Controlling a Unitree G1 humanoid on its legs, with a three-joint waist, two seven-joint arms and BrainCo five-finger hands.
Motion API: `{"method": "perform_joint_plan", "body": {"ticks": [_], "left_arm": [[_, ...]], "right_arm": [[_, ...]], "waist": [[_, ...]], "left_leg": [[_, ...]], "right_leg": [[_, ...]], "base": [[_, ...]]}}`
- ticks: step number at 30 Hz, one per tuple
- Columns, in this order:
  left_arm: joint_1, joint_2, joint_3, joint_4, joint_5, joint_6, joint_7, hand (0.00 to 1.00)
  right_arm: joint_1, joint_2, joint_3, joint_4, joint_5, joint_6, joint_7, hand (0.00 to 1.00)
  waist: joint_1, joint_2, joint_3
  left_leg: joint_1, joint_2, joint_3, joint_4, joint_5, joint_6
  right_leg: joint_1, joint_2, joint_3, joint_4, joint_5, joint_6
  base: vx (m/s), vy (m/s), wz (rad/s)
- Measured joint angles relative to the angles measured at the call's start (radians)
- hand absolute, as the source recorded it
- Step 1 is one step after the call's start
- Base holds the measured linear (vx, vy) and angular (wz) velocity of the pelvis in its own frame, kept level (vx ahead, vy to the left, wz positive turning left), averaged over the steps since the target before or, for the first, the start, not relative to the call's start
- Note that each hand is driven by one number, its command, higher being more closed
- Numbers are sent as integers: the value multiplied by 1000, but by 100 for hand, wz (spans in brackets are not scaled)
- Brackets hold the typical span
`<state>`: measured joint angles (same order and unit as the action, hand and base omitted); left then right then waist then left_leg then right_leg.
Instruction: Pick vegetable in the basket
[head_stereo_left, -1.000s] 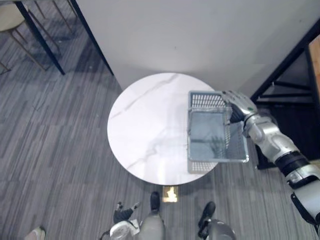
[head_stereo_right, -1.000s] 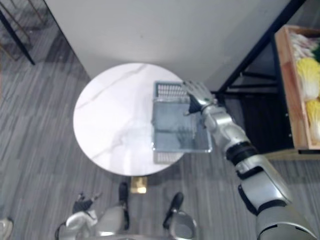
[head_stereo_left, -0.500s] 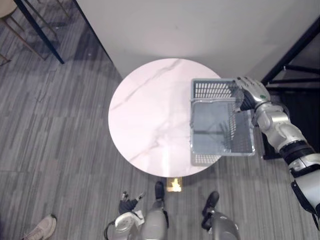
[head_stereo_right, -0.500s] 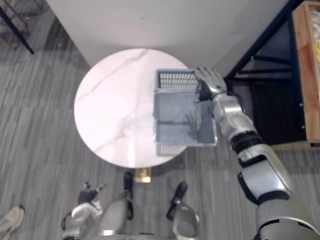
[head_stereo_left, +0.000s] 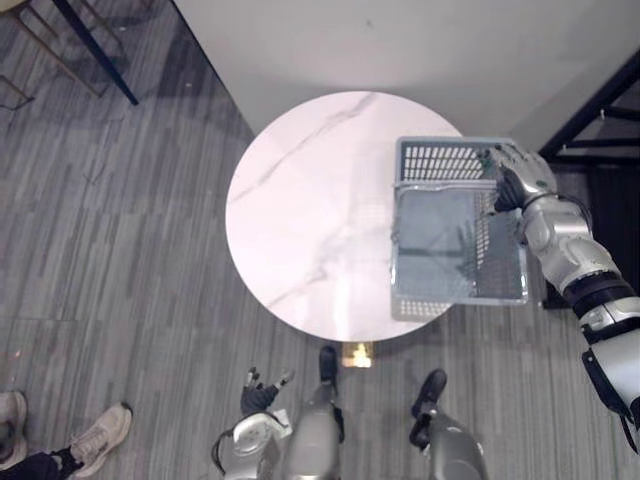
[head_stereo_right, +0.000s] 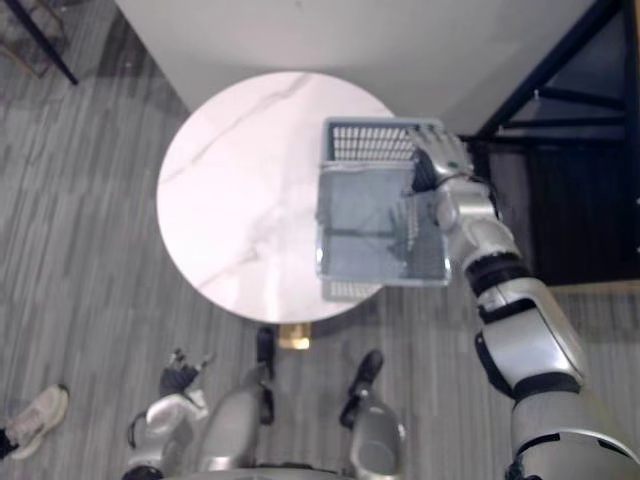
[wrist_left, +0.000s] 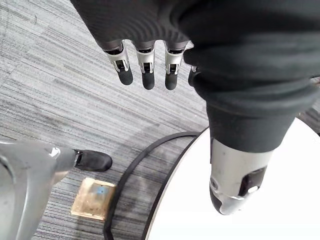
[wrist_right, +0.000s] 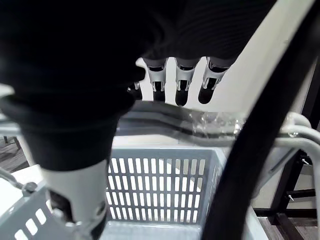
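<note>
A grey plastic basket (head_stereo_left: 445, 160) with slotted walls stands over the right edge of the round white marble table (head_stereo_left: 310, 200), part of it hanging past the rim. Its floor shows bare. My right hand (head_stereo_left: 520, 172) is at the basket's far right corner. In the right wrist view its fingers (wrist_right: 182, 85) are straight above the grey handle (wrist_right: 165, 117), with the thumb below it. My left hand (head_stereo_left: 258, 385) hangs low beside the table's near edge, its fingers (wrist_left: 145, 65) straight and holding nothing.
A black metal shelf frame (head_stereo_left: 600, 110) stands close to the right of the basket. A white wall runs behind the table. A person's shoes (head_stereo_left: 100, 435) show on the grey carpet at the lower left. Dark chair legs (head_stereo_left: 95, 50) stand at the far left.
The whole picture has shifted, so the camera moved; a wooden crate at the right edge has left the right eye view. My right hand has come down to the basket's handle.
</note>
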<state>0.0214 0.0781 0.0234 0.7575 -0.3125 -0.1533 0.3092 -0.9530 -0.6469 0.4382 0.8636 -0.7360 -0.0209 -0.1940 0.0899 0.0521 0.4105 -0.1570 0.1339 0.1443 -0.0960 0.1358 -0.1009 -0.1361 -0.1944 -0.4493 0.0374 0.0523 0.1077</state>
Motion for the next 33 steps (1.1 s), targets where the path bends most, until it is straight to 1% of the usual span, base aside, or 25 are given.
{"method": "perform_joint_plan", "body": {"ticks": [1, 6, 11, 17, 20, 23, 28, 30, 33], "left_arm": [[0, 0, 0, 0, 0, 0, 1, 0], [-6, 0, -15, 0, 0, 0, 3, 0], [-19, -8, -19, 0, 0, 0, 3, 0], [-20, -10, -28, 0, 0, 0, 3, 0], [-20, -10, -30, 1, 0, 0, 5, 0], [-23, -10, -35, 2, 0, 0, 6, 0], [-27, -15, -35, 3, 1, 1, 19, 0], [-27, -15, -35, 3, 3, 4, 20, 0], [-27, -15, -26, 14, 6, 12, 19, 0]], "right_arm": [[0, 2, 0, 13, -3, 0, 0, 100], [0, 6, -2, 16, -6, 8, -3, 100], [0, 36, -7, 16, -11, 8, -18, 100], [0, 52, -7, 16, -14, 9, -19, 100], [0, 78, -8, 16, -12, 9, -24, 100], [0, 83, 21, 17, -40, 14, -14, 100], [4, 99, 43, 15, -49, 17, -10, 100], [15, 98, 43, 0, -49, 16, 1, 100], [74, 92, 50, -102, -53, 24, 9, 100]], "waist": [[0, 2, 1], [-1, 4, 2], [0, 4, 2], [2, 4, 2], [2, 4, 2], [5, 6, 3], [5, 6, 3], [3, 6, 3], [3, 2, 1]], "left_leg": [[-1, 0, -6, 0, 0, 0], [-12, 1, -15, 0, 3, -1], [-12, 1, -15, 0, 4, -1], [-10, 1, -14, 0, 4, -2], [-4, 1, -11, 0, 4, -2], [5, 2, -3, 0, 4, -2], [23, 4, 11, 0, 4, -2], [29, 6, 13, 0, 4, -2], [55, 12, 33, 0, 2, -3]], "right_leg": [[-1, 1, 0, 0, 0, 0], [-7, 1, -7, 0, 0, 0], [-7, 1, -7, 0, 0, 0], [-7, 1, -5, 3, 0, 0], [-4, 1, -2, 3, 0, 0], [1, 1, 5, 5, 0, 0], [7, 0, 20, 11, 0, 0], [12, 1, 21, 13, 0, 0], [29, 7, 38, 12, 0, 0]], "base": [[3, 1, 5], [8, 1, 4], [0, 0, 0], [0, 0, 0], [5, 1, -3], [1, 0, -5], [3, 1, -8], [0, 1, -2], [-4, 1, -12]]}}
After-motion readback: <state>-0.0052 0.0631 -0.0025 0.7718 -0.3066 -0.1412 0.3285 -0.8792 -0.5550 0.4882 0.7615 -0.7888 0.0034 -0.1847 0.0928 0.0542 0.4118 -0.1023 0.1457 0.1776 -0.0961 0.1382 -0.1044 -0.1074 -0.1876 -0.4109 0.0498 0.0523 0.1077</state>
